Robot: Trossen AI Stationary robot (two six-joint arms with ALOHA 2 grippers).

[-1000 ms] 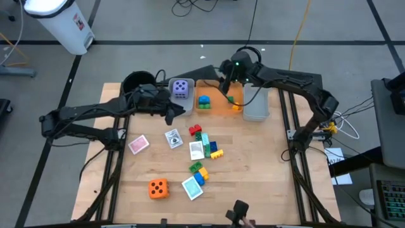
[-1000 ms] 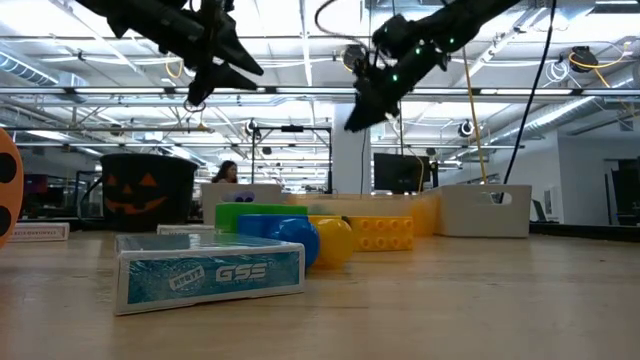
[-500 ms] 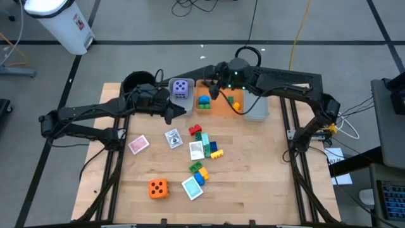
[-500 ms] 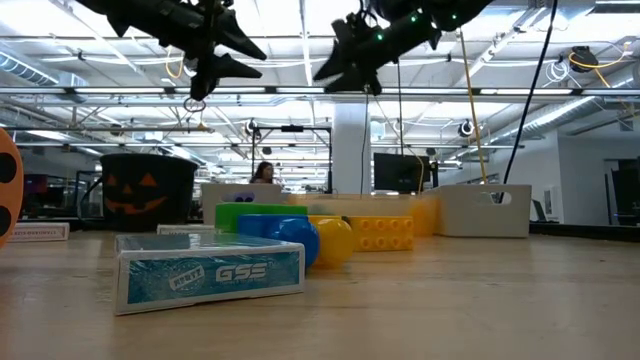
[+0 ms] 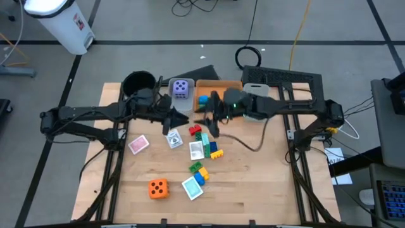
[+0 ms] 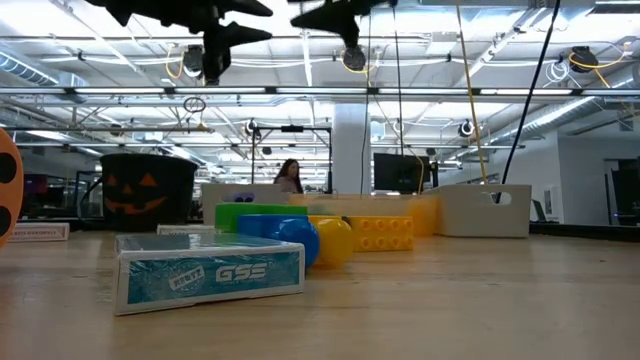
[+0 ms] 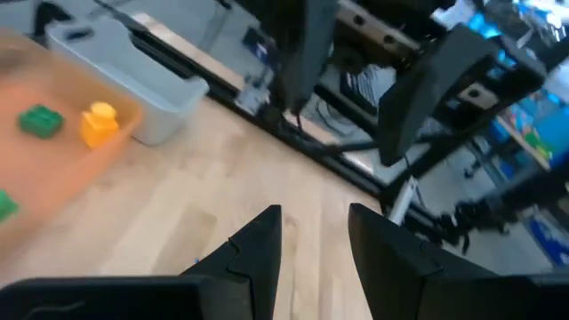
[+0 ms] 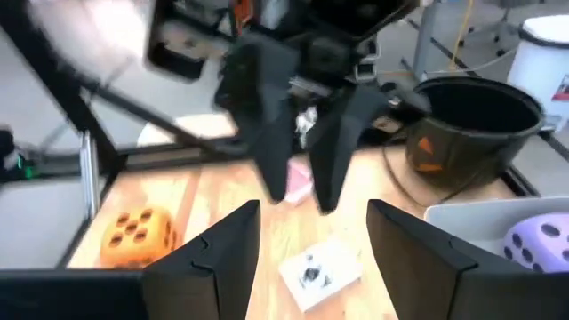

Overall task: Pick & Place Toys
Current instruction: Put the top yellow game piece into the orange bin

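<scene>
both grippers' jaws parted, empty, above bricks (image 5: 204, 151)

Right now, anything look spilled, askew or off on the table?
Nothing damaged. Toys lie scattered mid-table: a loose brick cluster, tilted cards, an orange die off near the front. The purple die already sits in the grey bin. Both grippers, left and right, hover empty, fingers apart.

We are finding the table (image 5: 253, 177) bare along its right side; bricks (image 5: 204, 144), cards (image 5: 173, 138) and the orange die (image 5: 158, 188) are crowding the middle, bins (image 5: 218, 88) are lining the far edge.
</scene>
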